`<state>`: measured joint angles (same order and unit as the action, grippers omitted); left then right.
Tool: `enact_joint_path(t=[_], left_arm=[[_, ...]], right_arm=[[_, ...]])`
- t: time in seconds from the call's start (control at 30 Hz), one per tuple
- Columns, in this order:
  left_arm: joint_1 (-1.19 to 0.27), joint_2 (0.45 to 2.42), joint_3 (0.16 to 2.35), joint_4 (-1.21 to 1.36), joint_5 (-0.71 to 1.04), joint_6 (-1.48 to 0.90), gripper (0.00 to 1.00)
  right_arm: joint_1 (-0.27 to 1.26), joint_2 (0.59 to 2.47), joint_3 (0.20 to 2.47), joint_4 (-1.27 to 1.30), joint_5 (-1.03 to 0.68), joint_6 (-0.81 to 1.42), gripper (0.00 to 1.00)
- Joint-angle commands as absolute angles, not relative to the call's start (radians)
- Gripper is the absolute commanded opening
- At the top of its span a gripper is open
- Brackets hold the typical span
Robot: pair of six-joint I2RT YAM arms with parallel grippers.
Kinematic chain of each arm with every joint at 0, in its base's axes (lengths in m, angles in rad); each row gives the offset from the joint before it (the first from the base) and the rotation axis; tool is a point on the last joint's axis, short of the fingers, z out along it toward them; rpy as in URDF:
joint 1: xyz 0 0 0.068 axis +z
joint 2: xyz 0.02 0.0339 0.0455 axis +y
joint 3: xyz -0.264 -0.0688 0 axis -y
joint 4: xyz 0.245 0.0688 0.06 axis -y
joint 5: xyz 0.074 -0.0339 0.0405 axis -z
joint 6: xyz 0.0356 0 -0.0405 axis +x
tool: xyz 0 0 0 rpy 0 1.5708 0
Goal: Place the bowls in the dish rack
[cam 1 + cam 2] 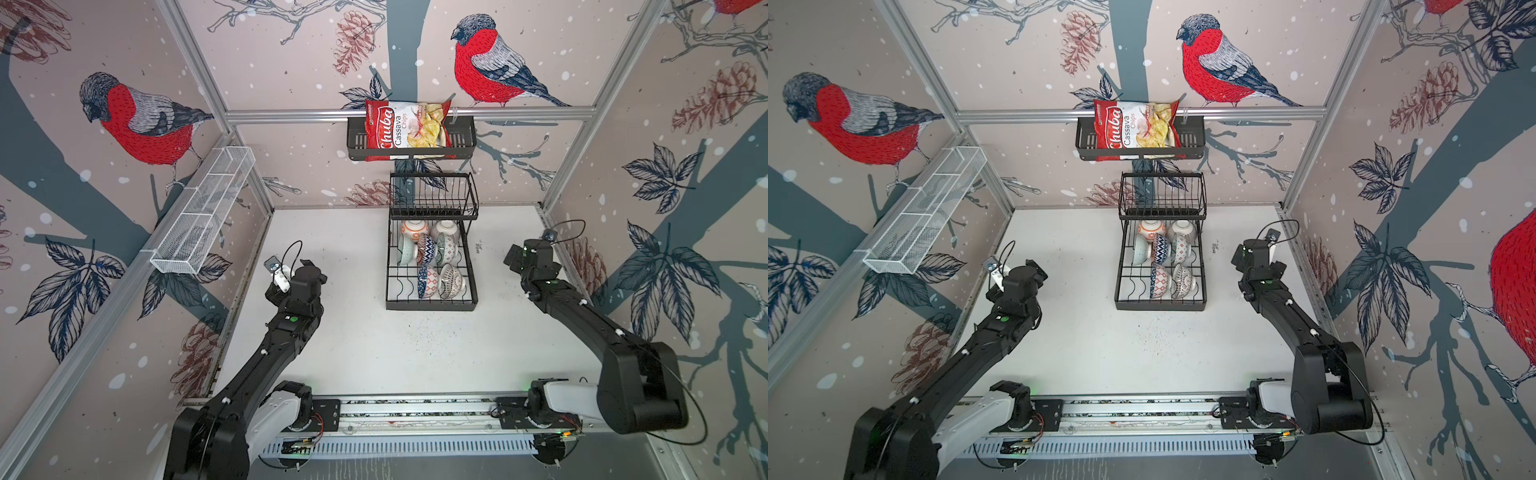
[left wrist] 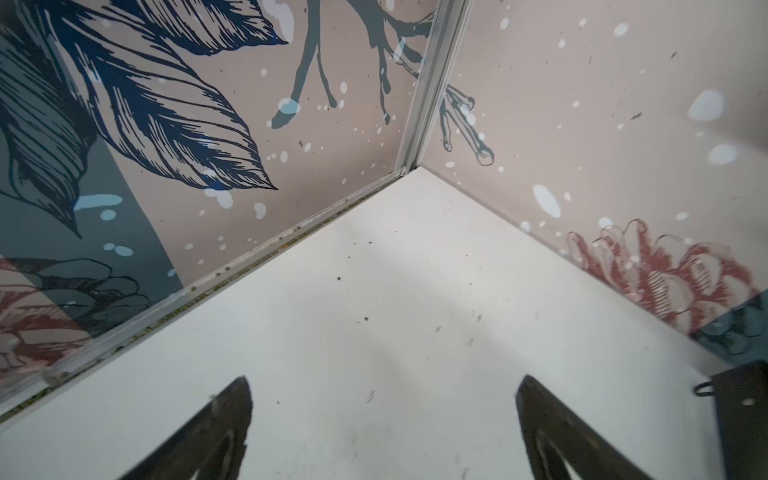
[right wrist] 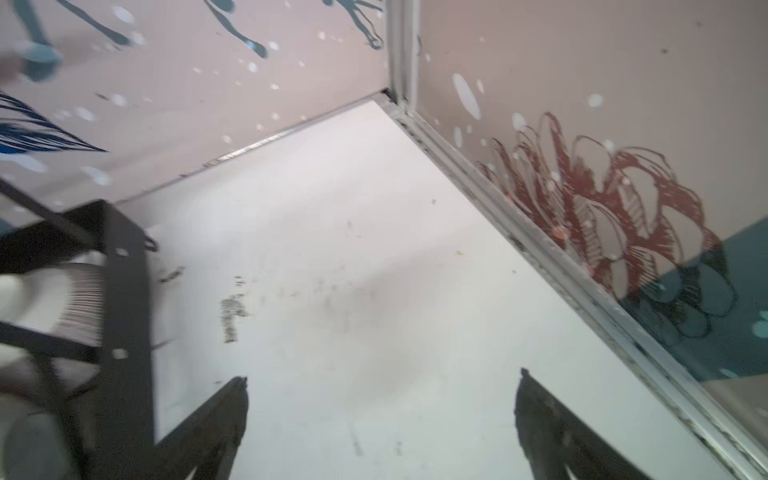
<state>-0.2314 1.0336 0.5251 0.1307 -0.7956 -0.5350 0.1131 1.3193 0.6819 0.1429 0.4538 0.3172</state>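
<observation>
The black two-tier dish rack (image 1: pixel 432 306) (image 1: pixel 1160 306) stands at the back middle of the white table. Several patterned bowls (image 1: pixel 451 281) (image 1: pixel 1183 281) stand on edge in its lower tier, and the upper basket holds nothing. My left gripper (image 1: pixel 307 268) (image 1: pixel 1034 268) hovers left of the rack near the left wall, open and empty (image 2: pixel 385 380). Over bare table to the rack's right, my right gripper (image 1: pixel 515 257) (image 1: pixel 1239 254) is open and empty (image 3: pixel 382 376). The right wrist view shows the rack's side (image 3: pixel 124 311) and a lined bowl (image 3: pixel 79 303).
A black slotted shelf (image 1: pixel 465 137) on the back rail holds a red cassava chips bag (image 1: pixel 409 124). A long white mesh basket (image 1: pixel 203 216) hangs on the left wall. The enclosure walls stand close to both grippers. The arms' base rail (image 1: pixel 415 411) runs along the front.
</observation>
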Motion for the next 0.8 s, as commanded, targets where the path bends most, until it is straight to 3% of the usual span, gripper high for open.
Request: enact_joint_path(t=[0.0,0.43,0.6,0.77], left_arm=[[-0.227,1.101,0.509,0.31,-0.857,-0.391,0.98],[-0.174,1.264,0.324,0.862,-0.677,-0.159,0.98],[-0.161,1.389,0.315,0.993,-0.629,-0.073,0.98],[-0.141,1.487,0.314,1.127,-0.557,-0.011,0.98]], right_arm=[[0.09,1.345,0.602,0.428,0.464,0.228,1.0],[0.021,1.477,0.295,1.08,0.279,0.121,1.0],[0.032,1.499,0.24,1.184,0.158,0.058,1.0],[0.03,1.502,0.235,1.2,0.152,0.06,1.0]])
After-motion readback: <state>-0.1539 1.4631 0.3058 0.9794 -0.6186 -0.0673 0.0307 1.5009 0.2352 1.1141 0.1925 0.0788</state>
